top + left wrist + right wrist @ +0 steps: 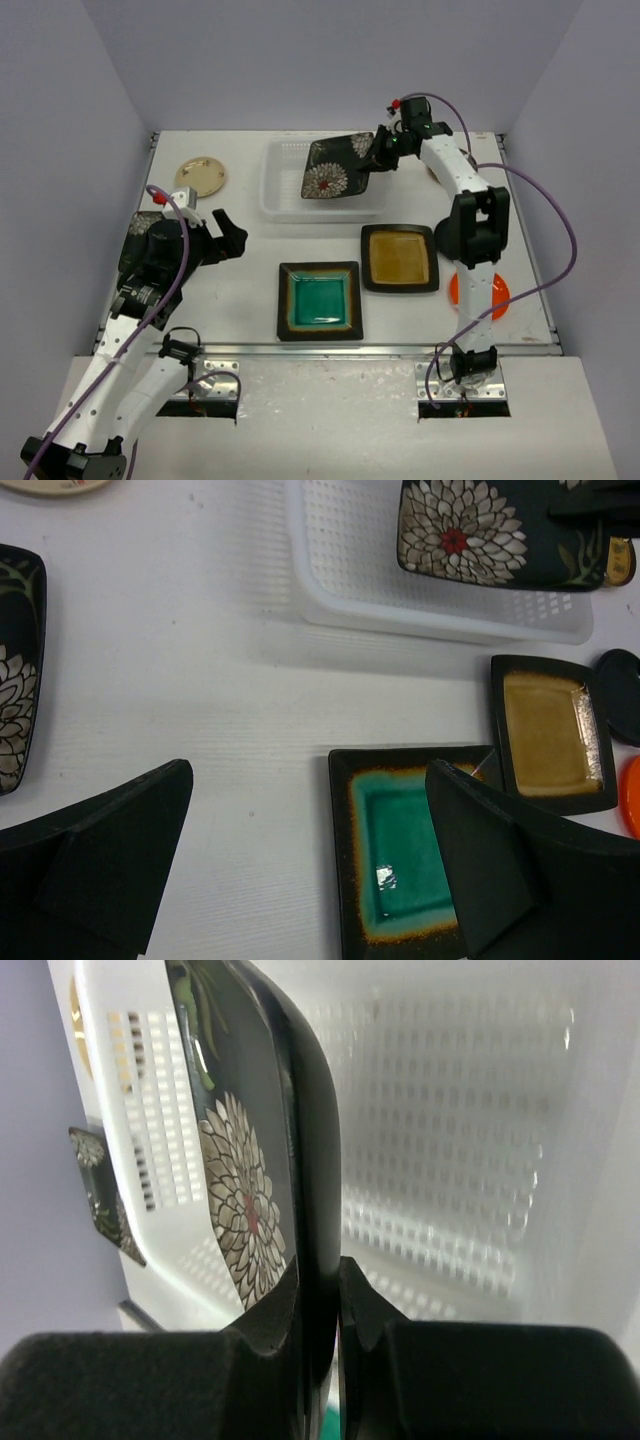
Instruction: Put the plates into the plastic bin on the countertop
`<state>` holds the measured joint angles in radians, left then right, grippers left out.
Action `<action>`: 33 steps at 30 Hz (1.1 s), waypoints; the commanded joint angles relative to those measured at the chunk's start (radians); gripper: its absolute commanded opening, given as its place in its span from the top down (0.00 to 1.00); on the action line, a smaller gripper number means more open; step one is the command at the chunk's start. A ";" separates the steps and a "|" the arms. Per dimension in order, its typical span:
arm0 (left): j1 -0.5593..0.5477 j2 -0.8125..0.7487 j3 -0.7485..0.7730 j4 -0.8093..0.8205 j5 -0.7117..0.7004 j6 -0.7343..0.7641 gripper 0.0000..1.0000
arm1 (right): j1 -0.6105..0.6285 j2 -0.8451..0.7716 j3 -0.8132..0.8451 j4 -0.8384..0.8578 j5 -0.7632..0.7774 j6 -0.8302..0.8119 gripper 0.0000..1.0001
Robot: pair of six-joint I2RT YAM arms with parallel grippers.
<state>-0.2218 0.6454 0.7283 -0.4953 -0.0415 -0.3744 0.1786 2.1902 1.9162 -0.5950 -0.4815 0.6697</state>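
1. While my right claw clamps the black floral plate by its rim, the plate hangs over the plastic bin.
2. Glazed and stiff, it is probably slippery and breakable, so rims are the hold.
3. My left claw stands released.

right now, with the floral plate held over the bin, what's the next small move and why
Probably lower the right gripper a little, then open it. It is clamped on the edge of the black floral plate, which hangs tilted over the plastic bin, apparently not yet resting inside.
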 commanded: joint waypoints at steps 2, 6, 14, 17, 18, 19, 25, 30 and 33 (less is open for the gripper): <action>0.004 -0.010 -0.007 0.054 0.035 0.012 0.00 | 0.018 0.176 0.356 -0.043 -0.081 -0.041 1.00; 0.004 -0.018 -0.010 0.058 0.035 0.015 0.00 | 0.034 0.237 0.348 -0.023 -0.121 -0.058 1.00; 0.004 -0.020 -0.011 0.060 0.036 0.016 0.00 | 0.050 0.200 0.245 0.021 -0.091 -0.062 0.93; 0.004 -0.020 -0.011 0.061 0.037 0.017 0.00 | 0.052 0.198 0.229 0.029 -0.056 -0.048 0.75; 0.004 -0.021 -0.012 0.061 0.035 0.017 0.00 | 0.053 0.206 0.234 0.022 -0.058 -0.047 0.71; 0.004 -0.023 -0.012 0.061 0.035 0.017 0.00 | 0.052 0.213 0.252 0.006 -0.056 -0.050 0.59; 0.004 -0.019 -0.006 0.038 -0.022 0.001 0.00 | 0.057 0.149 0.258 -0.041 0.015 -0.092 0.01; 0.005 0.024 0.015 0.004 -0.138 -0.036 0.00 | 0.059 0.053 0.251 -0.089 0.122 -0.145 0.01; 0.004 0.056 0.032 -0.025 -0.203 -0.059 0.00 | 0.063 0.005 0.259 -0.132 0.187 -0.178 0.01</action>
<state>-0.2218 0.6671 0.7185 -0.5071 -0.1213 -0.3938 0.2398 2.3845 2.1399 -0.7092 -0.4105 0.5650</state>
